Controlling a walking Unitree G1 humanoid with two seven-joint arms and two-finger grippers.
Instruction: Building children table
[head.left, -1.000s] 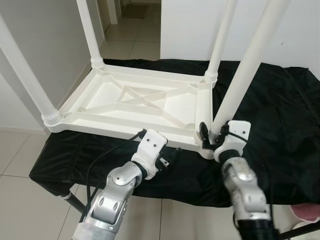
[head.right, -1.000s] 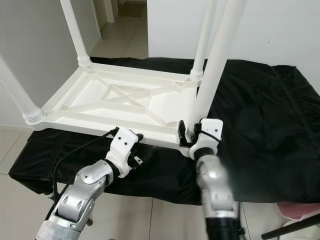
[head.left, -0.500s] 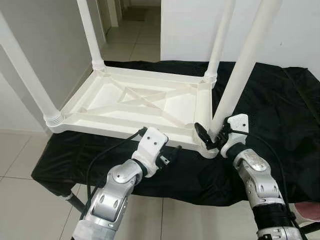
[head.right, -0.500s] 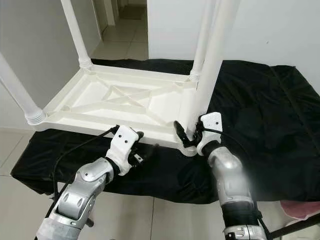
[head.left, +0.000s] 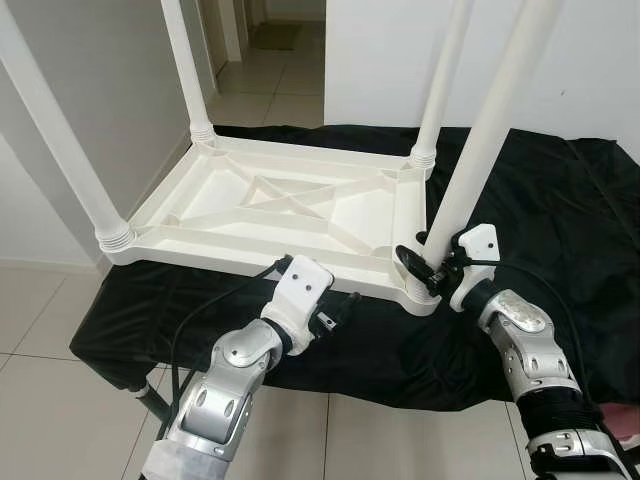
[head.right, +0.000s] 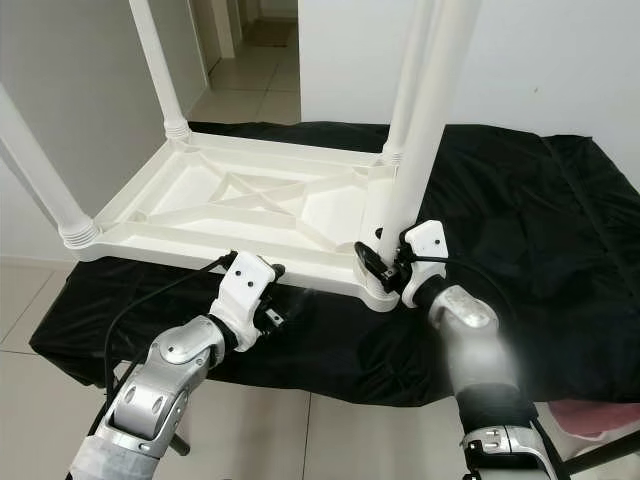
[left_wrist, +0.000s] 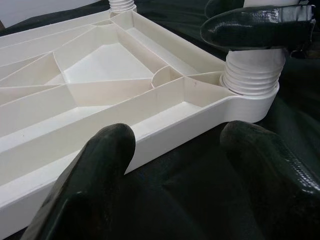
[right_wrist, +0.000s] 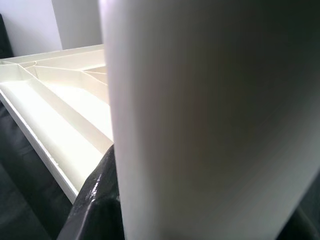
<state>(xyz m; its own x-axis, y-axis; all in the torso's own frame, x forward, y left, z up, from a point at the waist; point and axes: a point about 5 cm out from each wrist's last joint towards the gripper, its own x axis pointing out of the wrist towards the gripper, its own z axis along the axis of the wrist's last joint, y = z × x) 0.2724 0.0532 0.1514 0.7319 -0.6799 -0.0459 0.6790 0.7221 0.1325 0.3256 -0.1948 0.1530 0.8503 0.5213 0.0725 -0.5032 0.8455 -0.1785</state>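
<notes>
A white plastic children's table (head.left: 270, 205) lies upside down on a black cloth, its legs pointing up. My right gripper (head.left: 432, 268) is shut on the near right leg (head.left: 490, 130), just above its ribbed collar (left_wrist: 252, 80) at the table's corner. The right wrist view has that leg (right_wrist: 210, 115) close up, with one black finger (right_wrist: 100, 200) against it. My left gripper (head.left: 340, 310) hovers open over the cloth, just in front of the table's near rim. Its two fingers (left_wrist: 95, 170) hold nothing.
The black cloth (head.left: 560, 220) covers a low stand and drops off at the near edge. A grey wall stands on the left and a tiled hallway (head.left: 270, 70) runs behind. Something pink (head.right: 590, 415) lies on the floor at lower right.
My right forearm has swung outward to the right and the wrist has turned around the leg, staying at its base. The left arm has barely moved. The camera shifted slightly.
</notes>
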